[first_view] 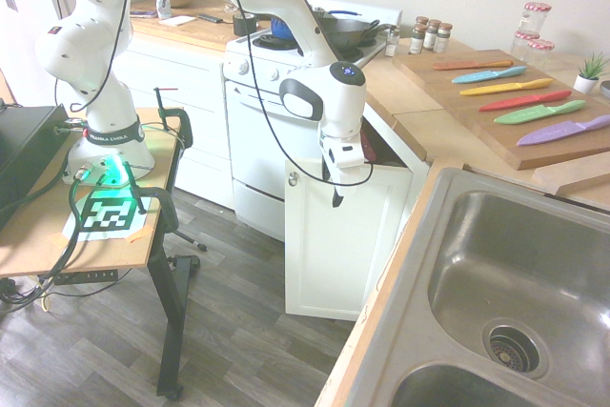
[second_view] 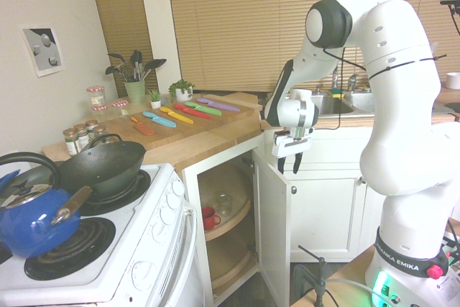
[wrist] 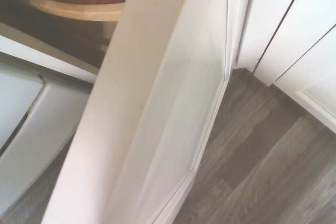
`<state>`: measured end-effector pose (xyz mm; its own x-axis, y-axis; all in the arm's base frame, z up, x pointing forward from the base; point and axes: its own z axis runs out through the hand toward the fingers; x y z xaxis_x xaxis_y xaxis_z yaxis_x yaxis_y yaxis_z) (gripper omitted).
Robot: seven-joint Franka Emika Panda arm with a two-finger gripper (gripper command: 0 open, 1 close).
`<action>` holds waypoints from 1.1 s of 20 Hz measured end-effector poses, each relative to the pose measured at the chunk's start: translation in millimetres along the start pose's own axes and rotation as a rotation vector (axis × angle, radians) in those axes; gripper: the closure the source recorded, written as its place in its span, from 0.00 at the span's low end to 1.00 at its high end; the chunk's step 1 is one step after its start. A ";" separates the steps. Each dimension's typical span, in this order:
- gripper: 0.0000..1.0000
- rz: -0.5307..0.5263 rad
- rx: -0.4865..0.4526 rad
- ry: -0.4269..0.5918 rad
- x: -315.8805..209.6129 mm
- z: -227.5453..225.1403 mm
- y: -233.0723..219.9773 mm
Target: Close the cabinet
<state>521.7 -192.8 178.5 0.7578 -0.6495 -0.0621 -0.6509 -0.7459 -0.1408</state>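
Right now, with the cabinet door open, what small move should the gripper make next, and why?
Probably lower a little and push the cabinet door toward the frame. The open gripper hangs empty, pointing down beside the door's outer face, and the door stands wide open.
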 end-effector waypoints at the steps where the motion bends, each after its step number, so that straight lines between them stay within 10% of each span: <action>1: 1.00 -0.002 -0.002 0.000 0.2 -0.1 0.6; 22: 1.00 -0.020 -0.002 -0.013 -3.6 -2.4 -8.2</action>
<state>524.1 -184.7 182.3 0.7712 -0.6325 -0.0720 -0.6356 -0.7592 -0.1399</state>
